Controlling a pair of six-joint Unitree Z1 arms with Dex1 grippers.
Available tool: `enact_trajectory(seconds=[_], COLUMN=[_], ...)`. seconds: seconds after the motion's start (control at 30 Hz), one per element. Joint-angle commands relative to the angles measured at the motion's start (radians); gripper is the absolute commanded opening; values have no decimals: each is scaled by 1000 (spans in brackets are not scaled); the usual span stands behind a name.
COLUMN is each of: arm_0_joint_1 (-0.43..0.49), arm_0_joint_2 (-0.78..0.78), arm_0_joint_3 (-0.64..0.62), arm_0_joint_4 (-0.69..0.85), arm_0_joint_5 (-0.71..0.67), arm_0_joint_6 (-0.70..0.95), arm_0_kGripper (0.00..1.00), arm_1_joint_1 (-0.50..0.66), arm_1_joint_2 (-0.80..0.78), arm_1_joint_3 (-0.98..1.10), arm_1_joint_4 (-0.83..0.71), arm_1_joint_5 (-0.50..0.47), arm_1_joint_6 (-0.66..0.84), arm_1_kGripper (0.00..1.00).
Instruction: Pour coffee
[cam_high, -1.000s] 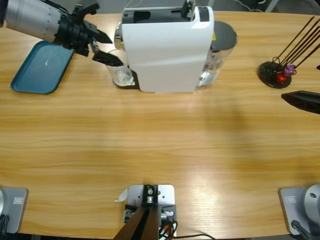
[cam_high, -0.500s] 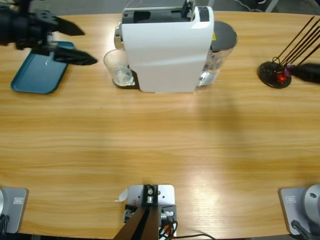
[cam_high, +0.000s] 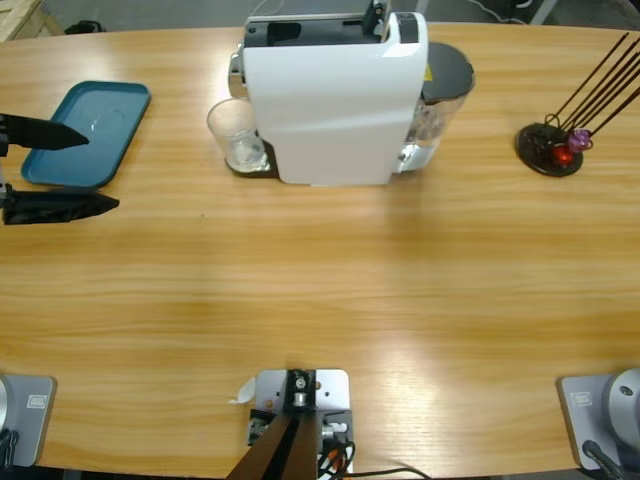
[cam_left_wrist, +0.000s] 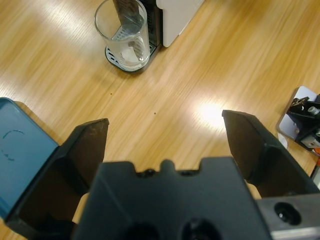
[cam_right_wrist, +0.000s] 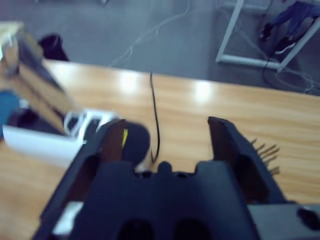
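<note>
A clear glass (cam_high: 237, 138) stands on the drip plate at the left end of the white coffee machine (cam_high: 335, 105). The coffee is out of view; the glass (cam_left_wrist: 123, 33) looks clear inside. My left gripper (cam_high: 100, 170) shows at the table's left edge, open and holding nothing, well to the left of the glass. In the left wrist view this gripper (cam_left_wrist: 165, 125) hangs above bare wood with the glass far ahead. My right gripper (cam_right_wrist: 167, 127) is open and empty, raised over the table, and does not show in the high view.
A blue tray (cam_high: 88, 135) lies at the back left, right by the left gripper's far jaw. A black capsule stand (cam_high: 550, 150) with thin rods and small coloured capsules sits at the back right. The machine's dark-lidded water tank (cam_high: 442, 95) is at its right end.
The left gripper has drawn away from the glass, leftwards and toward the front, to the table's left edge. The right gripper has left the high view on the right side.
</note>
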Motion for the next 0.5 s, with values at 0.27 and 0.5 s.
enact_trajectory(seconds=[0.27, 0.5], arm_0_joint_1=[-29, -29], arm_0_joint_2=[-45, -49], arm_0_joint_3=[111, 119], arm_0_joint_4=[33, 33], arm_0_joint_5=[91, 93], arm_0_joint_6=[-42, -42], arm_0_kGripper=[996, 996], arm_1_joint_1=[119, 170], arm_1_joint_2=[303, 397], arm_1_joint_3=[-165, -242], arm_1_joint_4=[-130, -144], arm_1_joint_5=[118, 146], arm_1_joint_6=[155, 160], arm_1_kGripper=[0, 0])
